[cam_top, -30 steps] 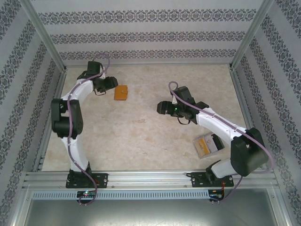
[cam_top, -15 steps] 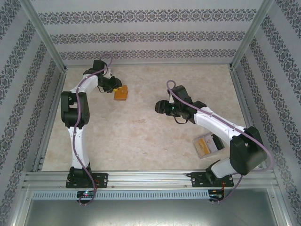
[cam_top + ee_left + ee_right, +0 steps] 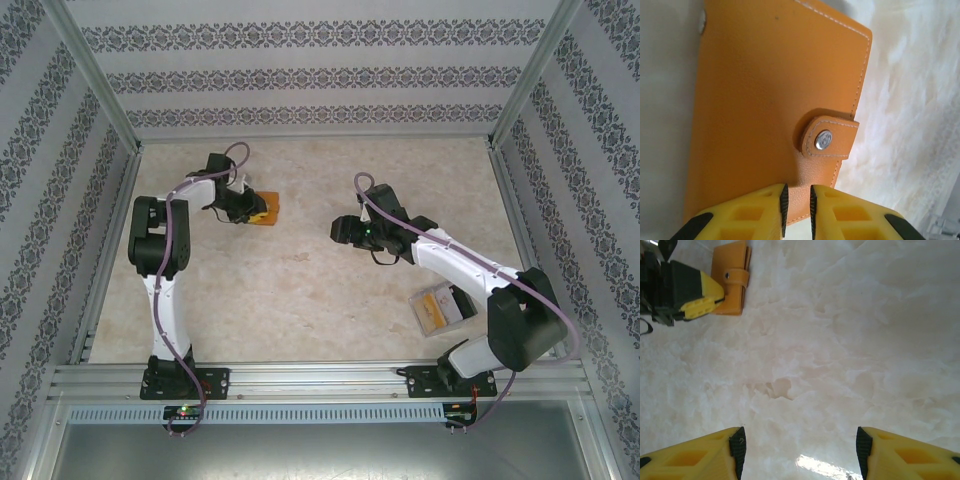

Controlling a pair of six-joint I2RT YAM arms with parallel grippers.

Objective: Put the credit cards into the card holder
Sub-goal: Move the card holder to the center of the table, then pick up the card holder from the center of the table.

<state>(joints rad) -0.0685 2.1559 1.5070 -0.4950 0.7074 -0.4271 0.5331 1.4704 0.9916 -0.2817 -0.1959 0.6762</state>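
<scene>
top view: the card holder [image 3: 268, 208] lies closed on the counter [image 3: 300, 290], toward the far left. the left jaws sit at its left edge. the right jaws hover mid-counter, well apart from it. the credit cards [image 3: 432, 310] lie in a clear box [image 3: 452, 312] near the right arm's base, with an orange-yellow one showing.

left wrist view: the left jaws are almost together, with a thin slit between them and their tips at the holder's near edge. whether they pinch it cannot be told. the clasp tab [image 3: 827, 137] is snapped shut.

right wrist view: the right jaws stand wide apart over bare counter, holding nothing.

handling: the holder is probably light, soft and prone to sliding. pin one cover, then lift the tab. the cards are likely thin, stiff and slick, so take one by its edges.
</scene>
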